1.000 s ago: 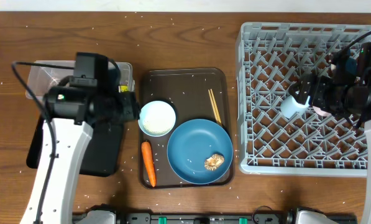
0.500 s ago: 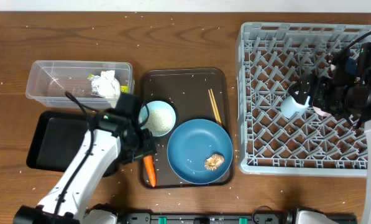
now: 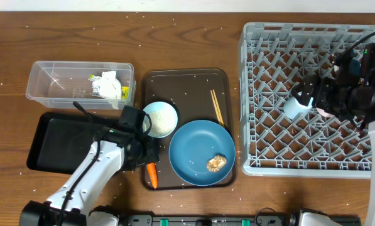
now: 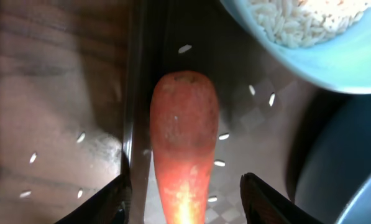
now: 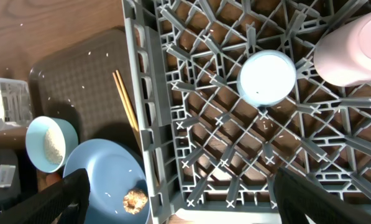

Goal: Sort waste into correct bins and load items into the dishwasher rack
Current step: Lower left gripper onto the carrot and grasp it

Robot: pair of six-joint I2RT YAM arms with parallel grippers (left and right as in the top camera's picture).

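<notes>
The carrot (image 4: 184,137) lies at the left edge of the brown serving tray (image 3: 184,78), blunt end toward the bowl (image 3: 159,119), its orange skin smooth and a little shiny. The left gripper (image 4: 185,205) stands over it with its two fingers (image 4: 104,205) parted on either side. There is a gap on both sides, so nothing is grasped or touched.

The right gripper (image 5: 191,199) hangs above the rack (image 3: 247,94) with its fingers (image 5: 61,193) spread wide and empty. It is near the light blue cup (image 5: 267,78) but not touching it.

Two cups stand in the rack – the light blue one and, just beside it, a pink cup (image 5: 353,53). The rack is grey plastic, square, with a lattice floor and upright pegs.

On the serving tray there are:
- one round pale bowl holding rice (image 4: 297,18)
- one large blue plate (image 3: 201,152) with a single brown lump (image 3: 216,163) on it
- one pair of wooden chopsticks (image 3: 217,107) lying side by side
- the one carrot

Loose grains (image 4: 185,48) are scattered over the tray and the wooden table (image 3: 11,37).

To the left are two bins. The clear tub (image 3: 49,81) holds crumpled white paper (image 3: 107,85) and a yellow-green wrapper (image 3: 124,91). In front of it is the shallow black tray (image 3: 61,141), partly under the left arm.
</notes>
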